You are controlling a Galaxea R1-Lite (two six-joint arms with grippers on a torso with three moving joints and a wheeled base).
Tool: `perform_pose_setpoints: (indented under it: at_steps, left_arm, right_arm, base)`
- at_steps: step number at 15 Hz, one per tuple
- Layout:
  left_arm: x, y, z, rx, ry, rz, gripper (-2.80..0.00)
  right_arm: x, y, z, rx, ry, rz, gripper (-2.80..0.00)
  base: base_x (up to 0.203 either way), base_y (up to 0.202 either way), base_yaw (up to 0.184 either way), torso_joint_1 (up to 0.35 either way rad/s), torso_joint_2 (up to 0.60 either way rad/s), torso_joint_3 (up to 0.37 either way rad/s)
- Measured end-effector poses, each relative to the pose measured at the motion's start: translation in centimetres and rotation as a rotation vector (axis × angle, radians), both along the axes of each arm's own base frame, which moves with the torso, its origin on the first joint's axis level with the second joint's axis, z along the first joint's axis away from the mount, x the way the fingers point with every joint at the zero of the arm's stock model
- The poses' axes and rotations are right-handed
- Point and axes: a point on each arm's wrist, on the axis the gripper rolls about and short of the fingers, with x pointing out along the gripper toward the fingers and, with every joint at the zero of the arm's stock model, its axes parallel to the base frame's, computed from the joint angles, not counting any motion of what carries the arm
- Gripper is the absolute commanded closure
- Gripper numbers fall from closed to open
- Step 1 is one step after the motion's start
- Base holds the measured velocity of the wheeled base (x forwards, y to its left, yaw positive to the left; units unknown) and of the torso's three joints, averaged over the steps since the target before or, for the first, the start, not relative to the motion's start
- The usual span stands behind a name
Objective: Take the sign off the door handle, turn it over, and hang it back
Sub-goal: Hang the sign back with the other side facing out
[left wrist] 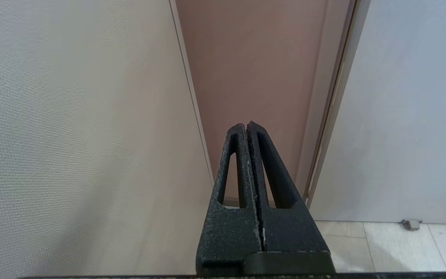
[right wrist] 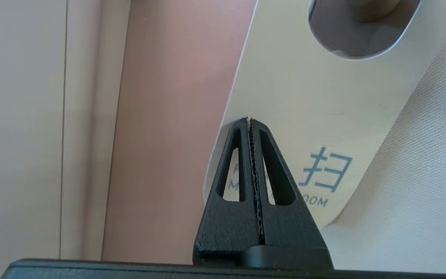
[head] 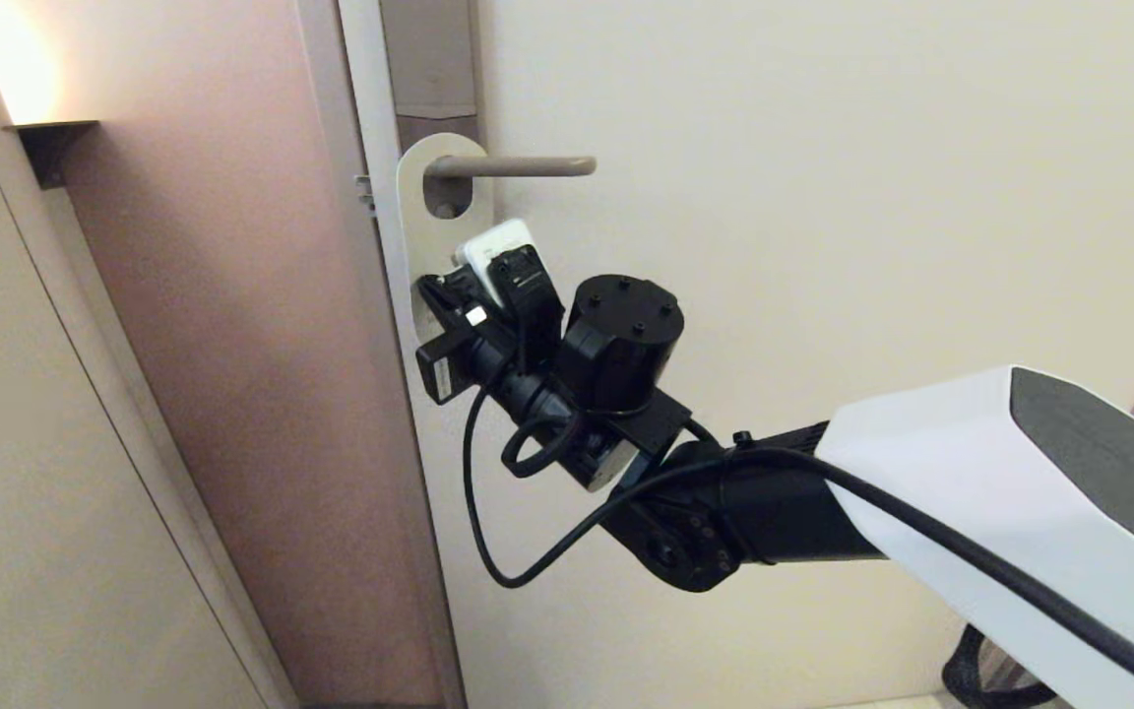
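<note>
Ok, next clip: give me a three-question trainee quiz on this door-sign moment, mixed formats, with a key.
1. True or false: the sign hangs on the door handle, the lever passing through its oval hole.
2. Which face of the sign shows in the right wrist view? A) blue "DO NOT DISTURB" B) white with teal lettering C) blank
3. Fill in: the right gripper, fingers together, sits at the sign's ____ part, while the left gripper is away from the door, pointing at the wall beside it.

Key: 1 true; 2 B; 3 lower
</note>
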Motion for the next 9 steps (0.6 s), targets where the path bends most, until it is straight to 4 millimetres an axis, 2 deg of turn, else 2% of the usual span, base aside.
perform_pose_setpoints:
  at_steps: [4,9]
  left_arm:
    - [0.0,0.0,0.0,0.0,0.0,0.0,0.0]
    - [0.0,0.0,0.0,0.0,0.0,0.0,0.0]
  right_arm:
    - [0.69,0.5,-1.19,0.013,-0.003,-0.015,0.0]
    - [0.85,0.51,-0.56,0.071,0.023,0.001,0.0]
  base:
    - [0.0,0.0,0.0,0.0,0.0,0.0]
    - [0.0,0.0,0.0,0.0,0.0,0.0]
